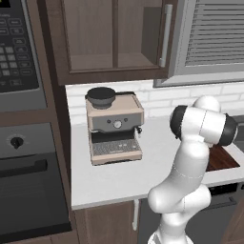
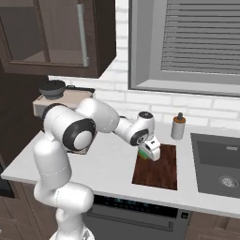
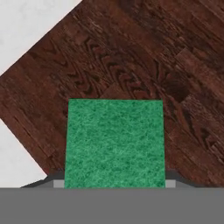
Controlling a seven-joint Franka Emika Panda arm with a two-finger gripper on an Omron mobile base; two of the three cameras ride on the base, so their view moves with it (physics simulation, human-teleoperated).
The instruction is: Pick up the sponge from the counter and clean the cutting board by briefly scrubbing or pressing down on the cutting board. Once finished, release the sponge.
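Observation:
My gripper (image 2: 150, 153) is shut on the sponge (image 2: 143, 153), a small green block held over the far left corner of the cutting board (image 2: 159, 171). In the hand view the green sponge (image 3: 114, 142) sits between the fingertips, with the dark wood grain of the cutting board (image 3: 131, 65) right behind it and the pale counter (image 3: 26, 30) at the left. Whether the sponge touches the board I cannot tell. In the left base view my arm hides the hand, and a strip of the cutting board (image 1: 221, 159) shows on the counter (image 1: 119, 178).
A beige coffee machine (image 1: 114, 126) stands at the counter's back left. A soap bottle (image 2: 177, 126) stands behind the board by the wall. The dark sink (image 2: 220, 164) lies right of the board. Wall cabinets hang above, and an oven (image 1: 28, 181) is at the far left.

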